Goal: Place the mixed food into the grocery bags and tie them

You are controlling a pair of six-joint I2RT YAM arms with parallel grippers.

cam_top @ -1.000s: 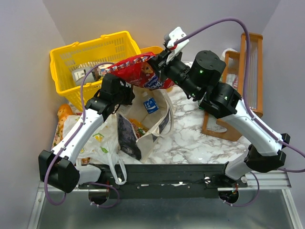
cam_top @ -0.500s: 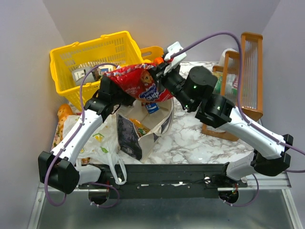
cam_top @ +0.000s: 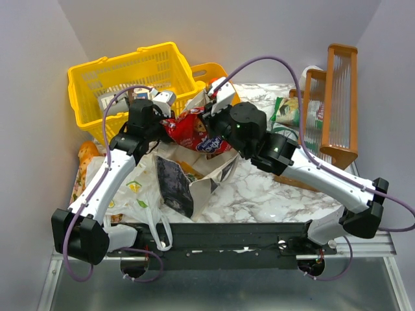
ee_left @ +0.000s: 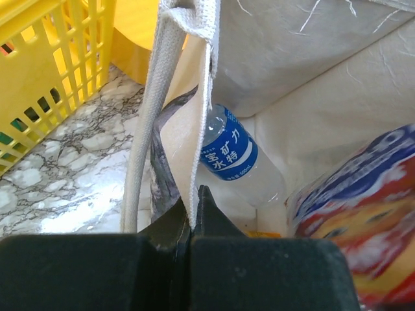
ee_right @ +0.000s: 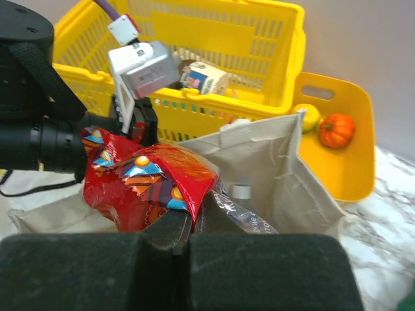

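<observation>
My right gripper [ee_right: 193, 210] is shut on the edge of a red snack packet [ee_right: 139, 184] and holds it over the open mouth of the beige canvas tote [ee_right: 285, 165]; the packet also shows in the top view [cam_top: 194, 129]. My left gripper [ee_left: 193, 197] is shut on the tote's edge beside a loop handle [ee_left: 146, 129], holding the bag open. A clear water bottle with blue label [ee_left: 237, 159] lies inside the tote. The tote's dark picture panel [cam_top: 174, 184] faces front-left. The white plastic bag with yellow-green prints [cam_top: 133, 194] lies at the left.
A big yellow basket [cam_top: 123, 78] with cartons stands at the back left. A small yellow basket [ee_right: 337, 155] behind the tote holds a small pumpkin [ee_right: 336, 129]. A wooden rack [cam_top: 337, 97] and a green packet [cam_top: 285, 110] are at the right. Bread [cam_top: 84, 159] lies at the far left.
My right arm has moved down, bringing the red packet lower over the tote's mouth. My left gripper has kept its hold on the tote.
</observation>
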